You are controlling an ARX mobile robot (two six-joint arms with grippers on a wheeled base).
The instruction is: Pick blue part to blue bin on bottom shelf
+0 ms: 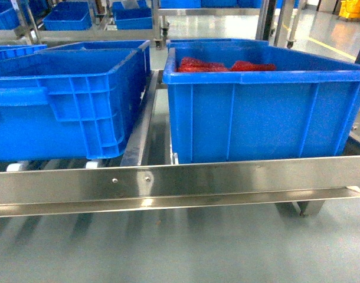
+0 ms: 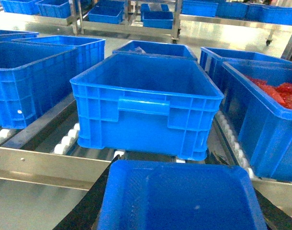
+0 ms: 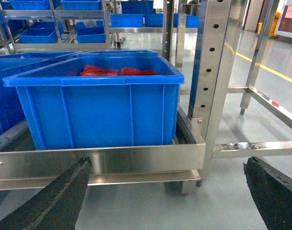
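**Blue part up, bin dead ahead**

Our left gripper [image 2: 182, 218] appears clamped on the blue part [image 2: 179, 191], which fills the wrist view at 6 o'clock; it is too close and blurred to be sure of the grip. The right gripper [image 3: 165, 201] hangs spread wide, empty. At 12 o'clock sits the empty blue bin [image 2: 146, 103] on the bottom shelf [image 1: 186, 180]. We should carry the part over the near rim, centre it, then let go, steering clear of the red-filled crate [image 3: 103, 100] at 3 o'clock.
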